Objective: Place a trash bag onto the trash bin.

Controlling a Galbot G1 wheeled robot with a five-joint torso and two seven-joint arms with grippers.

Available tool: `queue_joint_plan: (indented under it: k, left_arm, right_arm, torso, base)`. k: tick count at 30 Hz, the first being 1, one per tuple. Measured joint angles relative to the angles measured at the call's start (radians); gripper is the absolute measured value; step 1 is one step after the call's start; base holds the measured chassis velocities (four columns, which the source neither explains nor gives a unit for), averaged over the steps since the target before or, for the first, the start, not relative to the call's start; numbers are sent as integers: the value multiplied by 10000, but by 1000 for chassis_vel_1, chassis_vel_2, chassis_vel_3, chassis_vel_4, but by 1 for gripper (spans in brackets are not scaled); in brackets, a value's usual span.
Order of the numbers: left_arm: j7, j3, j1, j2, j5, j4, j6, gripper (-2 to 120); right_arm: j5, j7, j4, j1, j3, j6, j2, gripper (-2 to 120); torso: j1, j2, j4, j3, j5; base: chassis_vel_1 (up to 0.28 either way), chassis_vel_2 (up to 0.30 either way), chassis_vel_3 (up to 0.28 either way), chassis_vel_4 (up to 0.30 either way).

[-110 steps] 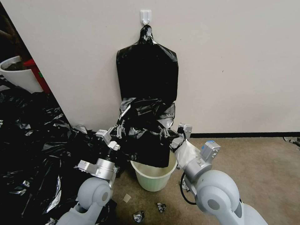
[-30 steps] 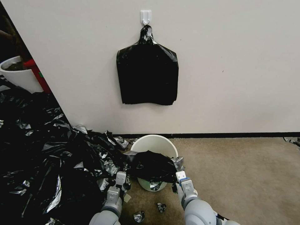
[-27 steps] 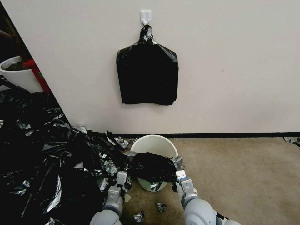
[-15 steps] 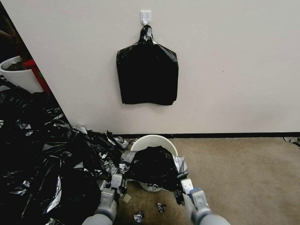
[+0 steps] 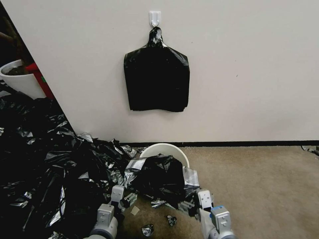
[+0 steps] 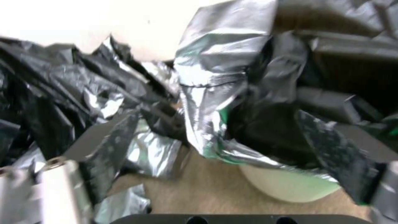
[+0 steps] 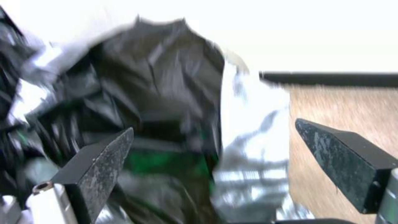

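**Robot body: visible condition**

Left gripper [image 6: 226, 149]: silver-grey metal housing, with dark, wedge-shaped fingers [image 6: 112, 137] whose surfaces are speckled and scuffed. A small round fastener sits at the base of one finger. Right gripper [image 7: 215, 161]: the same black tapered fingers [image 7: 344, 155] with worn, mottled faces, a pale grey body and a blue marking on its wrist block.

Head high, forward-down; wrists close, sharing trash bag [image 5: 161, 177].
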Motion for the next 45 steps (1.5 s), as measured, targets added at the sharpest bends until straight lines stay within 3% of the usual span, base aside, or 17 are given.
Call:
queue_joint_plan:
  k: [2,6,8,9,10,12,13,14,17,19,23,24,28,30,37,44,45]
  left_arm:
    - [35,72,-5,-49,78,-43,-173,99]
    - [47,70,-73,-154,124,-116,-469,100]
    - [50,-69,-90,-310,323,-243,-1005,100]
    - [68,-218,-86,-452,661,-266,-1774,100]
    - [68,-218,-86,-452,661,-266,-1774,100]
    - [378,-621,-19,-751,1284,-267,-3215,100]
    - [512,-761,2,-855,1368,-267,-3572,100]
    - [512,-761,2,-855,1368,-267,-3572,100]
    - [742,-1215,-7,-1241,1408,-345,-4147,100]
    - [749,-1336,13,-1343,1406,-391,-4191,100]
    - [748,-1671,242,-1548,1363,-618,-4237,100]
    - [748,-1671,242,-1548,1363,-618,-4237,100]
    - [609,-1907,481,-1572,1325,-886,-4240,100]
    - [502,-1940,514,-1574,1309,-922,-4239,100]
    - [219,-1896,535,-1618,1273,-918,-4236,100]
    - [14,-1723,399,-1665,1283,-872,-4149,100]
    - [-54,-1681,384,-1678,1284,-850,-4128,100]
  right_arm:
    - [-223,-216,-214,-26,29,727,42,100]
    - [-261,-573,-357,107,169,1142,139,100]
    - [-169,-955,-478,653,477,1191,333,100]
    - [45,-1214,-552,1286,711,946,456,100]
    - [45,-1214,-552,1286,711,946,456,100]
    - [965,-1857,-776,2605,1216,-259,632,100]
    - [1555,-2202,-1000,3212,1305,-1040,700,100]
    - [1555,-2202,-1000,3212,1305,-1040,700,100]
    - [2894,-3352,-2579,5367,1193,-3368,1093,100]
    - [3067,-3815,-3206,5976,1105,-3899,1258,100]
    - [2806,-6211,-5559,7792,704,-5654,2002,100]
    - [2806,-6211,-5559,7792,704,-5654,2002,100]
    - [639,-9423,-7507,8557,597,-5787,2410,99]
    - [162,-10004,-7815,8653,554,-5787,2462,96]
    - [-650,-10746,-8365,8703,509,-5729,2713,68]
    - [-608,-10662,-8196,8528,572,-5692,2592,49]
    - [-566,-10526,-8143,8457,574,-5689,2550,42]
  torso:
    - [0,0,-1,0,0]
    - [0,0,-4,0,-1]
    - [0,0,-4,0,0]
    - [0,0,-3,0,1]
    - [0,0,-3,0,1]
    - [0,-1,2,0,-1]
    - [0,-1,-1,1,-1]
    - [0,-1,-1,1,-1]
    - [0,-1,1,2,0]
    - [0,-1,1,3,-2]
    - [0,-2,2,3,0]
    - [0,-2,2,3,0]
    - [0,-2,-1,2,1]
    - [0,-2,-2,2,0]
    - [0,-2,-1,1,-1]
    - [0,-1,-1,0,-1]
    - [1,-2,-2,1,0]
  base:
    - [0,0,0,0]
    - [0,0,0,0]
    - [0,0,0,0]
    - [0,0,0,0]
    - [0,0,0,0]
    - [0,0,0,0]
    - [0,0,0,0]
    - [0,0,0,0]
    - [0,0,0,0]
    - [0,0,0,0]
    - [0,0,0,0]
    - [0,0,0,0]
    - [0,0,0,0]
    - [0,0,0,0]
    - [0,0,0,0]
    - [0,0,0,0]
    - [0,0,0,0]
